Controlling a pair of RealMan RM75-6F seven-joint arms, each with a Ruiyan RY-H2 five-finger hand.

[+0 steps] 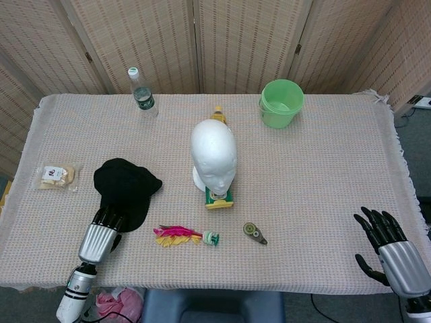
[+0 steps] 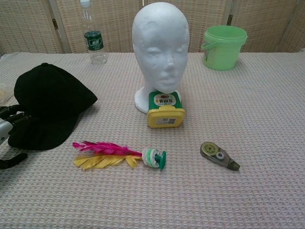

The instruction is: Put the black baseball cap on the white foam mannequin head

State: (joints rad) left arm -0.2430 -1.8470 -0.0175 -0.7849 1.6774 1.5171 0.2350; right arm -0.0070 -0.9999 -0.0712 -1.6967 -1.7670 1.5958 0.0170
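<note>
The black baseball cap [image 1: 125, 191] [image 2: 50, 105] lies flat on the left of the table, brim toward the front edge. The white foam mannequin head [image 1: 213, 159] [image 2: 160, 50] stands upright at the table's middle, bare. My left hand [image 1: 101, 237] [image 2: 10, 136] is at the cap's brim, its fingertips over the brim's front edge and the thumb low beside it; nothing is held. My right hand [image 1: 391, 253] hovers off the front right corner, fingers spread and empty, far from the cap.
A yellow-green tin [image 1: 219, 197] sits against the mannequin's base. A feather shuttlecock [image 1: 183, 236], a correction-tape dispenser [image 1: 254, 233], a water bottle [image 1: 141, 93], a green bucket [image 1: 281, 103] and a snack packet [image 1: 55, 176] lie around the cloth-covered table [image 1: 323, 175].
</note>
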